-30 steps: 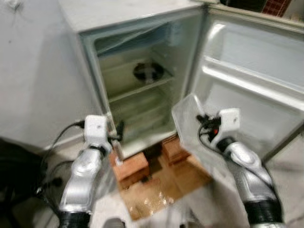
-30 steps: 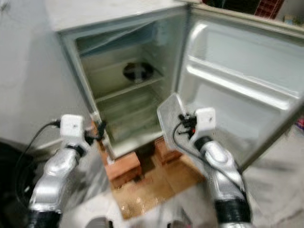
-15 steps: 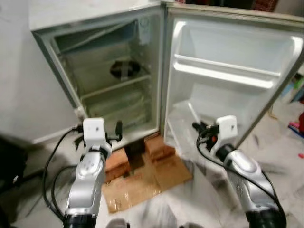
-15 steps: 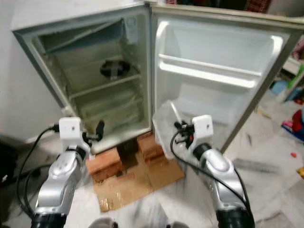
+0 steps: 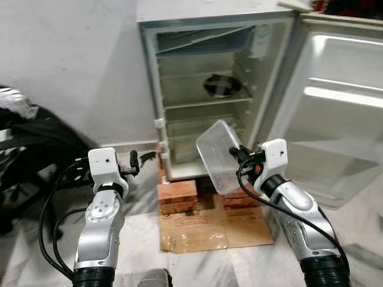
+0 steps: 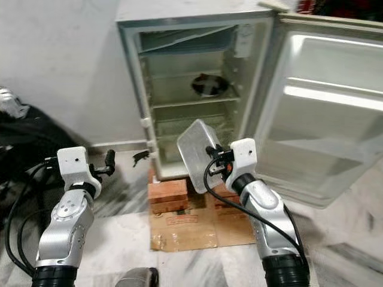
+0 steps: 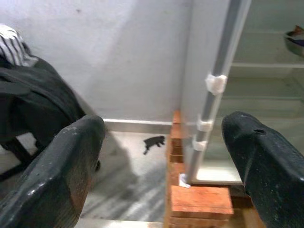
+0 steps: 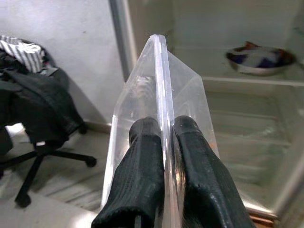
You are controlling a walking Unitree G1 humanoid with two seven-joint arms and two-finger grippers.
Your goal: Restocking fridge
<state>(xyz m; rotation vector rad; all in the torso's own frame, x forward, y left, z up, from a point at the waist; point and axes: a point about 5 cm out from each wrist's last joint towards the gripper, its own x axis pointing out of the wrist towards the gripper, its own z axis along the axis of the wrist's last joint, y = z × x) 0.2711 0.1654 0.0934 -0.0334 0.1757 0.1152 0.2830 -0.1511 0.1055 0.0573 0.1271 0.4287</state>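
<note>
A small grey fridge (image 5: pixel 179 12) stands with its door (image 5: pixel 341 119) swung wide to the right. A dark bowl (image 5: pixel 221 85) sits on its middle shelf. My right gripper (image 5: pixel 238 156) is shut on the rim of a clear plastic container (image 5: pixel 218 156), held tilted in front of the fridge's lower shelves; in the right wrist view the fingers (image 8: pixel 142 180) pinch the container's edge (image 8: pixel 159 90). My left gripper (image 5: pixel 139 161) is open and holds nothing, left of the fridge near the floor, its fingers (image 7: pixel 61 166) wide apart.
The fridge rests on red bricks (image 5: pixel 176 194) over flattened cardboard (image 5: pixel 209 230). A black office chair with dark clothes (image 5: pixel 30 143) is at the left by the white wall. The floor is grey marble.
The camera swung, so the fridge now sits centre with the chair in view at left. My right gripper still holds the container, now seen before the fridge opening instead of the door.
</note>
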